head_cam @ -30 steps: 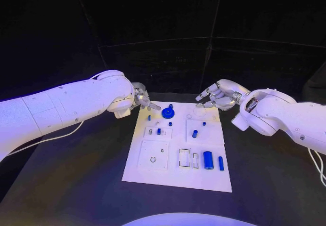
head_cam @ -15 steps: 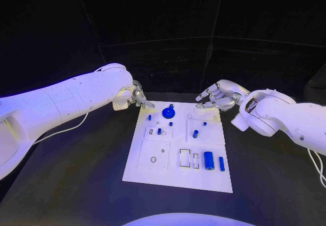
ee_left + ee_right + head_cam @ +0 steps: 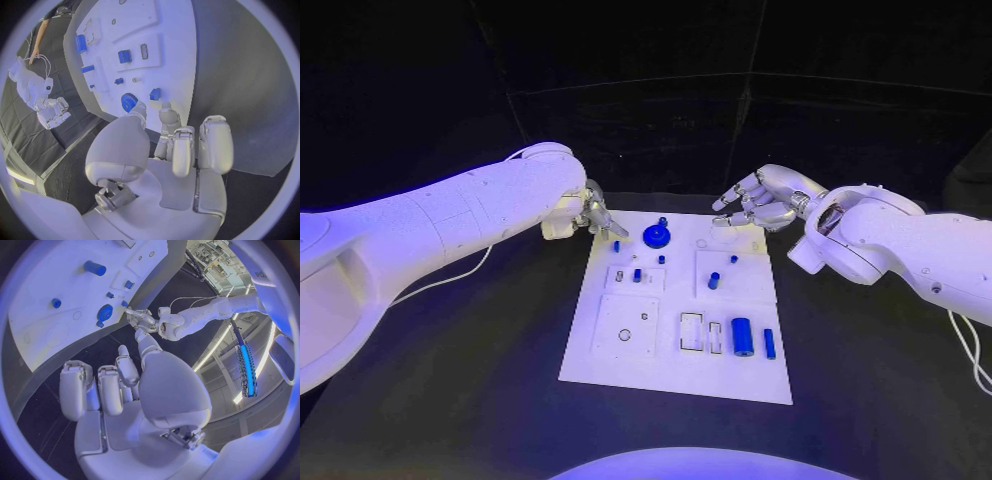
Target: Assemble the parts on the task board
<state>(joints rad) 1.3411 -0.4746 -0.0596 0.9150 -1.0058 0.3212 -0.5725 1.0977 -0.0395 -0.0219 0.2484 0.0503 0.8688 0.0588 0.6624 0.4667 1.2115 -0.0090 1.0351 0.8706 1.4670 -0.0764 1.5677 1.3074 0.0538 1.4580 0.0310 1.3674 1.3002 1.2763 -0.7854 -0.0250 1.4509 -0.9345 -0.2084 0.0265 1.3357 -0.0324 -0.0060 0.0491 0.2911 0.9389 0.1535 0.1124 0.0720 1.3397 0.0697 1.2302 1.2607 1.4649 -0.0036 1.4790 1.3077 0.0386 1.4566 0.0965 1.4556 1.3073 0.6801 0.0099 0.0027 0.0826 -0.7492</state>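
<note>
My left hand [image 3: 593,215] hovers at the far left corner of the white board [image 3: 678,370], fingers [image 3: 211,142] loosely curled and apart, holding nothing. My right hand [image 3: 759,205] hangs over the far right corner, fingers [image 3: 75,390] spread and empty. On the board, which lies on the dark surface [image 3: 459,390], a blue gear [image 3: 656,239] sits near the far edge, with a blue cylinder [image 3: 743,338] towards the near right.

Board [image 3: 678,368]: matt white plastic. Parts [image 3: 741,338]: glossy blue plastic. Table [image 3: 473,380]: matt black. Arms [image 3: 444,215]: smooth white plastic.
</note>
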